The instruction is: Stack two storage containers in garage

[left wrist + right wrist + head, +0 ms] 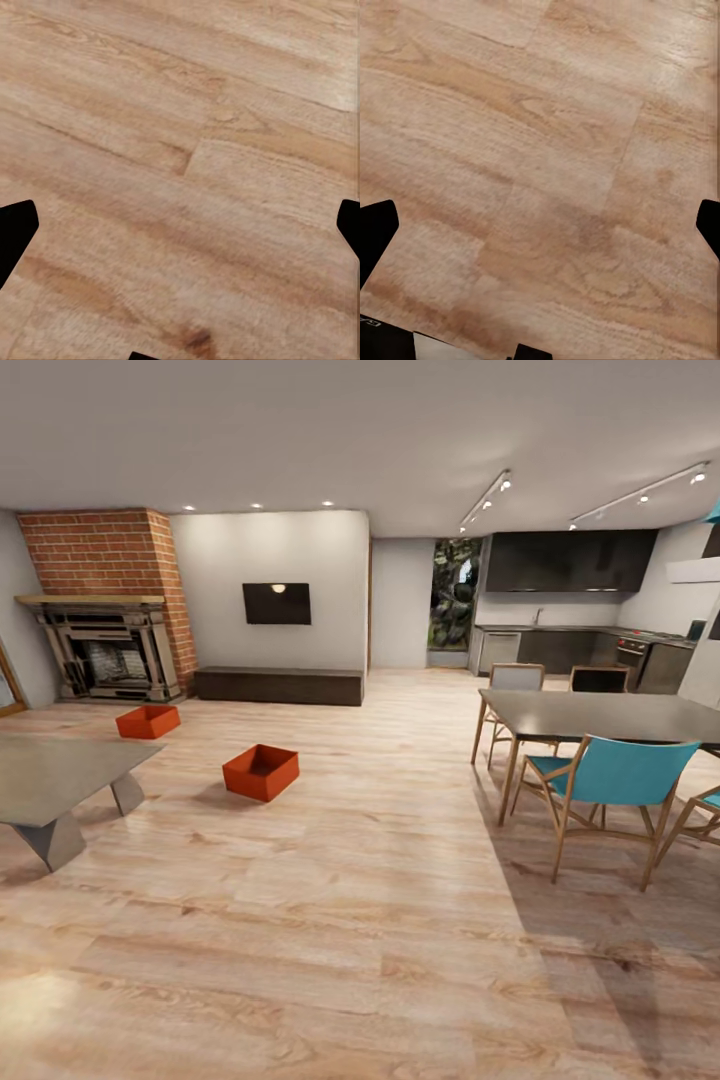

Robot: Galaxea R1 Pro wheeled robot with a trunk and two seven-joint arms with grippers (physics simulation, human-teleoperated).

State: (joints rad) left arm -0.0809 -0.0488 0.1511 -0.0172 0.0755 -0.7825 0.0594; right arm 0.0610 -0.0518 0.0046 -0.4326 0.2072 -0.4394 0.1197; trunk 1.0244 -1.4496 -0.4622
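Head view: two orange-red storage containers sit on the wood-plank floor (380,920), nearer one (261,771) right of the coffee table (60,780), farther one (148,721) beyond it, both ahead-left. Wrist views suggest both tools (180,225) (540,225) are spread wide, empty.

Open-plan home: brick fireplace (108,610), wall TV (276,603), dining table (600,716) with chairs (605,785), kitchen (575,625) behind, wood floor (360,920).
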